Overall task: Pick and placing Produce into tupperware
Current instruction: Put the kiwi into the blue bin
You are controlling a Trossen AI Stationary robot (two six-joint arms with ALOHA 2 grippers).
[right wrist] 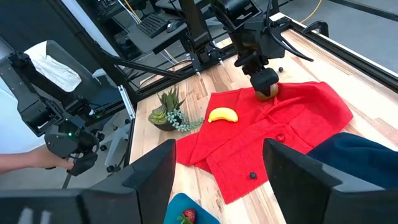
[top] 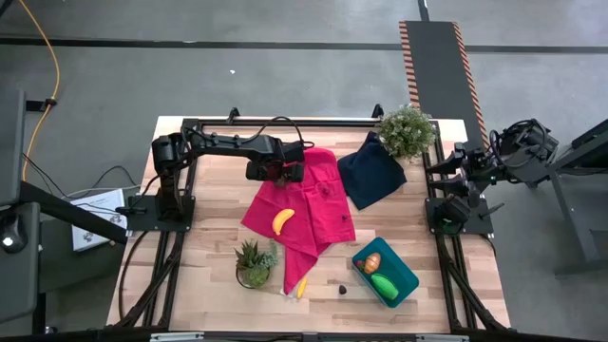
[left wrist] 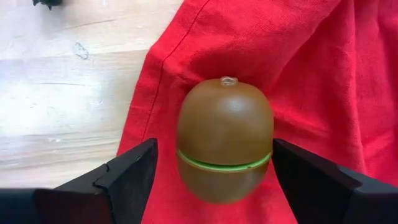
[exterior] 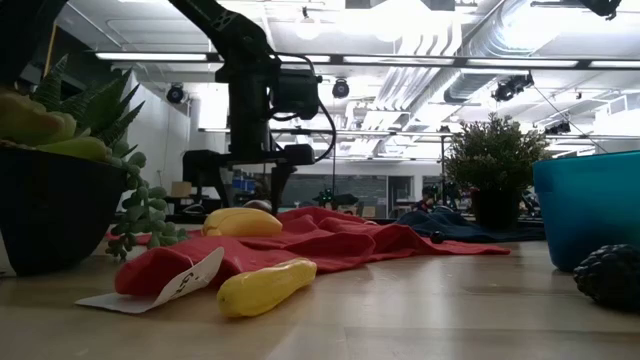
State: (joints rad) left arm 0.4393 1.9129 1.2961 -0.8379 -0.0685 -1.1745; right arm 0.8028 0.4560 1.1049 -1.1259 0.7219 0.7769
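Note:
A brown egg-shaped piece [left wrist: 225, 146] with a green seam stands upright on the red cloth [top: 309, 204] near the cloth's far left corner. My left gripper [left wrist: 214, 148] points down over it, open, with one finger on each side and a gap showing. One yellow banana [top: 282, 220] lies on the red cloth, a yellow squash on the wood by the front edge. The teal tupperware [top: 404, 277] at the front right holds an orange piece [top: 372, 263] and a green piece [top: 385, 285]. My right gripper [right wrist: 217, 168] waits open, high over the table's right side.
A succulent pot [top: 254, 263] stands at the front left of the red cloth. A leafy plant [top: 407, 131] and a navy cloth [top: 370, 169] are at the far right. A small dark object [top: 342, 287] lies beside the tupperware. Bare wood lies left of the red cloth.

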